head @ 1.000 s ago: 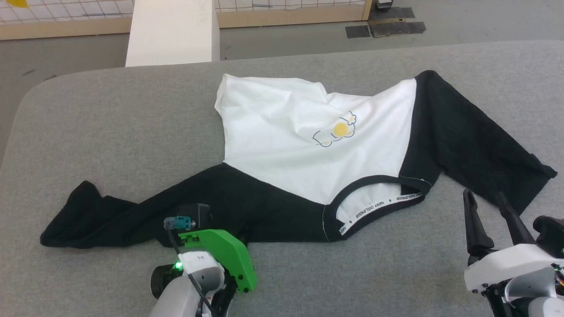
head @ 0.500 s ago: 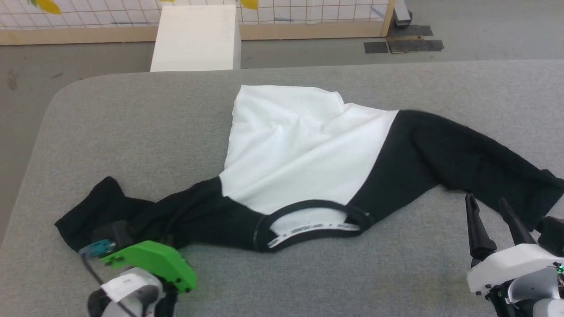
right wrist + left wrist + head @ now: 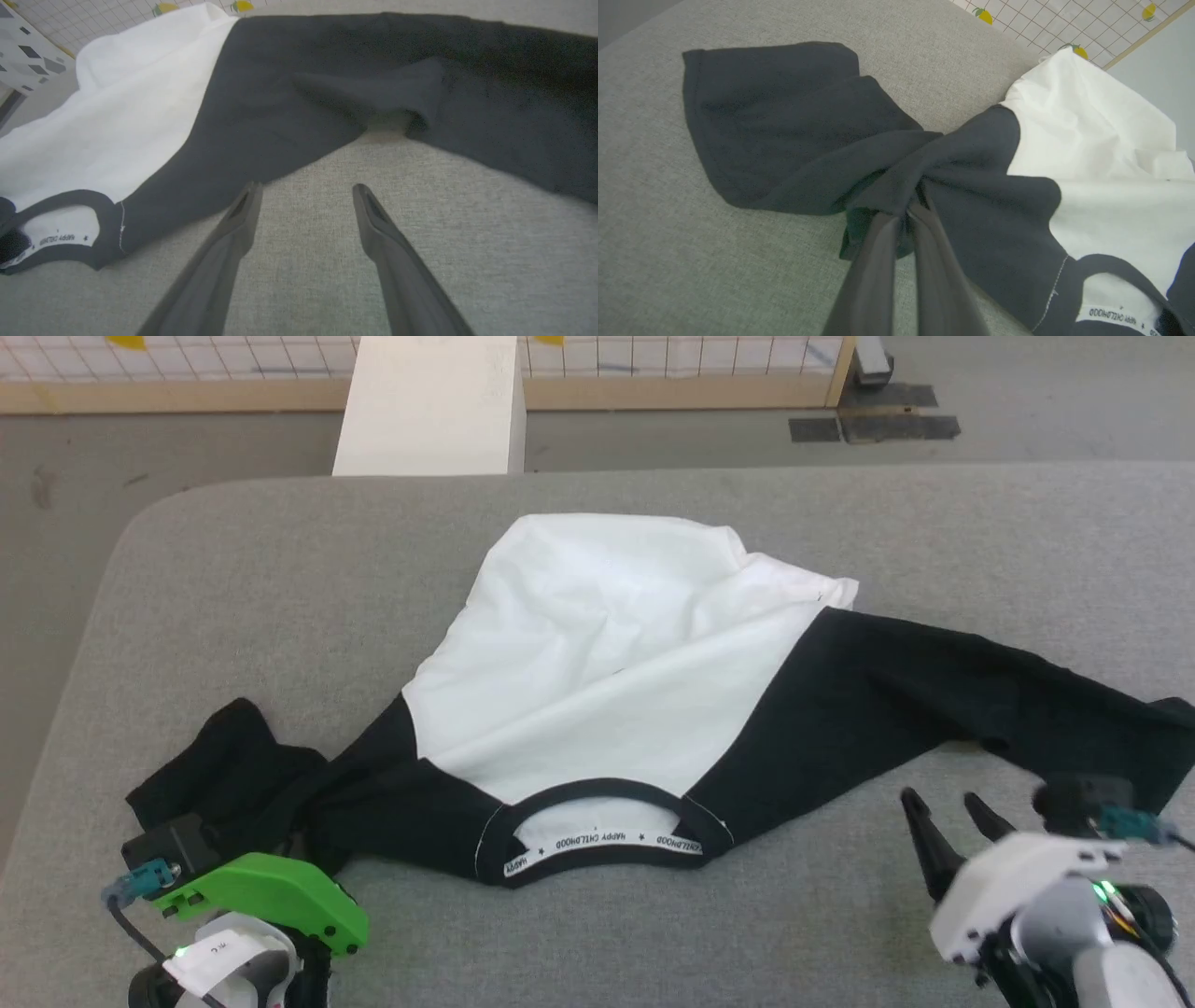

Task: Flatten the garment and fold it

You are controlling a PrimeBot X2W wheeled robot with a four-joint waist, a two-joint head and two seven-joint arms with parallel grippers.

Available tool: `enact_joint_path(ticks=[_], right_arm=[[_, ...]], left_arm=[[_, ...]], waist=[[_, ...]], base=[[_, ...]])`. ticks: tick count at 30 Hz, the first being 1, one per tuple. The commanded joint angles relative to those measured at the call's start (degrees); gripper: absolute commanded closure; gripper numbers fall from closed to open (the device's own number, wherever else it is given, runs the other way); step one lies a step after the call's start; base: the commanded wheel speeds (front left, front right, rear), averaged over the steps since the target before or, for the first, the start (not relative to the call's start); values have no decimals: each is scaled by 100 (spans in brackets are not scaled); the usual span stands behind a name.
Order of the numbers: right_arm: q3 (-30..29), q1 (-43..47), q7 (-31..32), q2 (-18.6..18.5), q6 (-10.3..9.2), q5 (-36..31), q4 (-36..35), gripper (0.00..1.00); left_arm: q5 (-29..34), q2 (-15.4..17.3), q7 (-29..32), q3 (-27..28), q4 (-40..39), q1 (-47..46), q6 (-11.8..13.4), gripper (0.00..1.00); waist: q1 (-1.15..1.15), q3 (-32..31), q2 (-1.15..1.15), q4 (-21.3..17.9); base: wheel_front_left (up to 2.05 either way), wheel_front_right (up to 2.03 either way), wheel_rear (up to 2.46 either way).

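The garment (image 3: 607, 653) lies spread on the grey tabletop (image 3: 280, 579), a little wrinkled, with its white body toward the far side and its black-trimmed collar (image 3: 597, 793) toward the robot. Inside the collar there is a white strip with small printed letters. The sleeve on the robot's left (image 3: 233, 775) is black and is bunched into folds near the left edge of the tabletop. The sleeve on the robot's right (image 3: 1008, 700) is also black and it stretches out long toward the right edge, with one small fold along its near border. The left end effector (image 3: 914, 200) is clenched on the garment: in the left wrist view its two dark fingers are pressed together and black cloth of the left sleeve, around its middle, is gathered between the tips. The right end effector (image 3: 306, 186) is released, its fingers stand well apart over bare tabletop, just beside the near border of the right sleeve and not touching the cloth. Beyond the tabletop a white block (image 3: 429, 401) stands on the floor, and behind it there is a checked panel in a wooden frame (image 3: 700, 355).
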Motion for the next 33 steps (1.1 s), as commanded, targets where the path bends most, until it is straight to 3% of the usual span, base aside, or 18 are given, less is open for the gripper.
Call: enact_joint_path(ticks=[1,11,18,19,22,23,28,33], right_arm=[[53,-250,117,6,-9,53,131,0],[6,-1162,928,6,-9,200,1181,0],[-193,-1512,968,6,-9,86,1533,0],[-223,-1549,957,6,-9,72,1576,28],[-338,-1625,845,6,-9,57,1665,96],[-355,-1641,799,6,-9,52,1696,100],[-385,-1590,377,6,-9,95,1625,100],[-380,-1244,220,6,-9,280,1042,100]], left_arm=[[13,42,-36,7,-15,-33,20,100],[-35,-34,-77,-165,85,-329,-141,100],[-74,-83,-112,-252,222,-412,-225,100],[-79,-88,-116,-264,239,-421,-235,100],[-92,-104,-129,-287,277,-447,-252,100],[-97,-107,-134,-292,292,-453,-257,100],[-108,-87,-189,-289,332,-447,-280,100],[-299,-136,-209,-255,139,-367,-407,100]], waist=[[0,123,0,51],[0,477,0,315],[0,568,0,395],[0,577,0,397],[0,574,0,393],[0,562,0,386],[0,397,0,328],[0,109,0,223]], base=[[0,0,0],[0,0,0],[0,0,0],[0,0,0],[0,0,0],[0,0,0],[0,0,0],[0,0,0]])
